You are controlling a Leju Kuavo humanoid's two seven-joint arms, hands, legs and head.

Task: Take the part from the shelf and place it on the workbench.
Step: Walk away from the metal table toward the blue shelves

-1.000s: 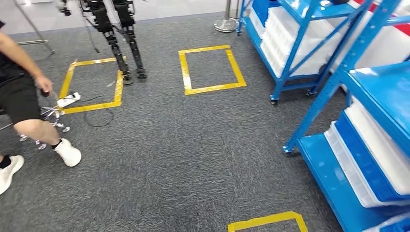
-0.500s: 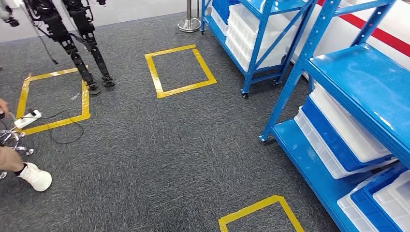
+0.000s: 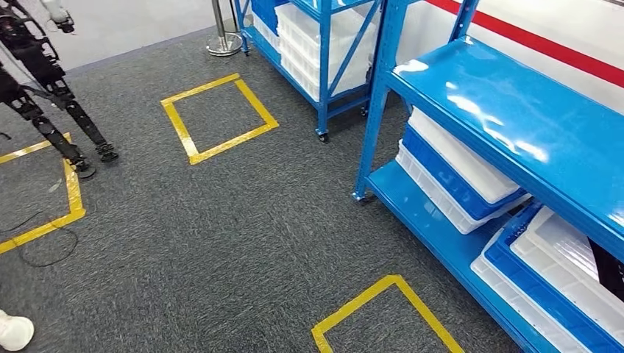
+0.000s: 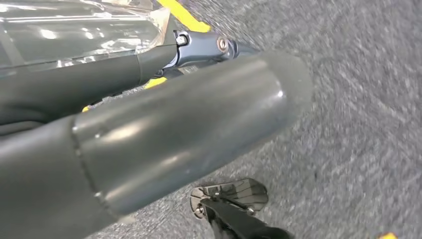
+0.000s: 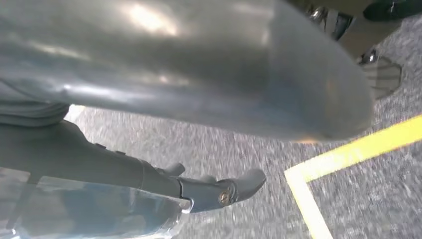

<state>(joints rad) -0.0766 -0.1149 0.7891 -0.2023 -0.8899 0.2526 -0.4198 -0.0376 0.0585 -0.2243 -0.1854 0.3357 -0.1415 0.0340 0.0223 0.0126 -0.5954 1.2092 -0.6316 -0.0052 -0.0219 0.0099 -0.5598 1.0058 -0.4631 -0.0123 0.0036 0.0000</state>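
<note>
- The robot's left hand hung low over the grey carpet. Its thick thumb was stuck out and its dark fingers lay straight, with nothing in its grasp.
- The right hand hung the same way: fingers stretched out flat, released and empty, above a corner of yellow floor tape.
- To the right stood the near blue shelf, with a bare, glossy upper deck.
- On that shelf's lower deck sat a stack of white and blue bins. Nearer to me, beside that stack, was a second stack.
- I could not pick out the part for certain. A dark thing lay in the top white bin of the nearer stack, at the right edge, and was too cut off to name.
- Farther off stood a second blue shelf on castors, also loaded with white bins.
- A yellow tape square marked the carpet far left of the shelves, and another lay near, just beside the near shelf. Part of a third showed at the left.
- Another robot's black legs stood at the far left, with its feet at the edge of that third square.
- A thin black cable looped over the carpet nearby.
- A person's white shoe poked in at the near left corner.
- A round metal post base sat at the far end, by the second shelf.
- A red stripe ran along the white wall behind the shelves.
</note>
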